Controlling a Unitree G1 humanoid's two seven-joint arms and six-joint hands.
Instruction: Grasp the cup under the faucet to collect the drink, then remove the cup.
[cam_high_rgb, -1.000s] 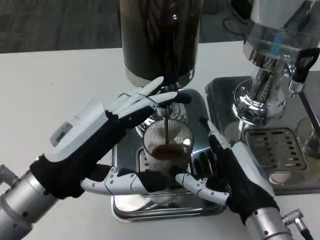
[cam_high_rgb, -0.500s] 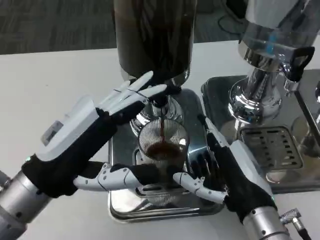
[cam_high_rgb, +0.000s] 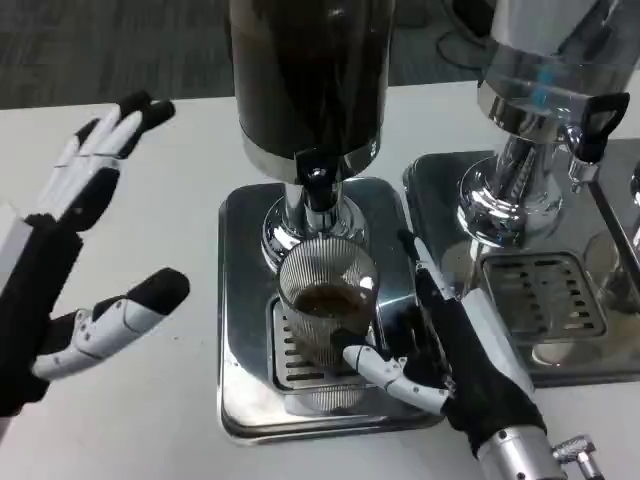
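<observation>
Left hand (cam_high_rgb: 70, 250) off to side over table, fingers spread wide, holding nothing. Ribbed cup (cam_high_rgb: 327, 300) sits on drip tray (cam_high_rgb: 245, 400) under faucet (cam_high_rgb: 318, 190), dark drink inside, looks collected. Right hand (cam_high_rgb: 455, 350) open at cup's side. Removal left, I'd guess.

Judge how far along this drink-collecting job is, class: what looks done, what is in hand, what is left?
Done: the ribbed cup under the faucet holds dark drink, and no stream is visible. In hand: the right hand is open at the cup's side on the drip tray; the left hand is open, off to the side. Left: lifting the cup away.
</observation>
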